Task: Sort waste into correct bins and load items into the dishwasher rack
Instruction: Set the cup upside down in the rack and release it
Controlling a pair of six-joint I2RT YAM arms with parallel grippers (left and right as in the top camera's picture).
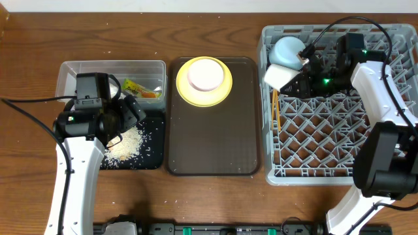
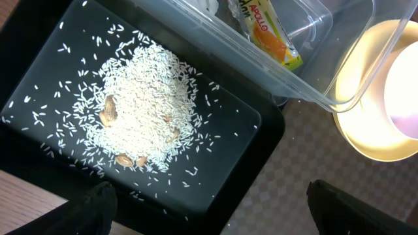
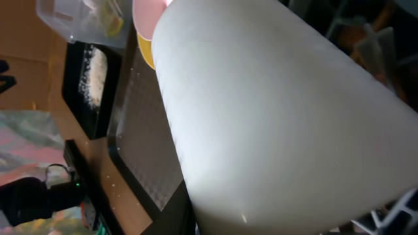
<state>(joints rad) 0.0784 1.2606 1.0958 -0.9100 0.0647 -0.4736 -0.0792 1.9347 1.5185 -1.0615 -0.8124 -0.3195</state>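
Pointing leftward – white cup (image 1: 279, 76) | long axis left-to-right | over dishwasher rack (image 1: 326, 147)

A brown wooden table (image 1: 209, 202) with clear grain filled most of the overhead view. Even light lay on it, with soft shadows. In the right wrist view, past the table's edge, a blurred patch (image 3: 26, 140) of pink, green and grey showed, too unclear to identify.

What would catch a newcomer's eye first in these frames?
The heap of whitish rice scraps in the shallow black rectangular tray, left. Then the small white cup at the right gripper's tip over the large grey plastic rack's upper-left corner, beside a light-blue bowl.
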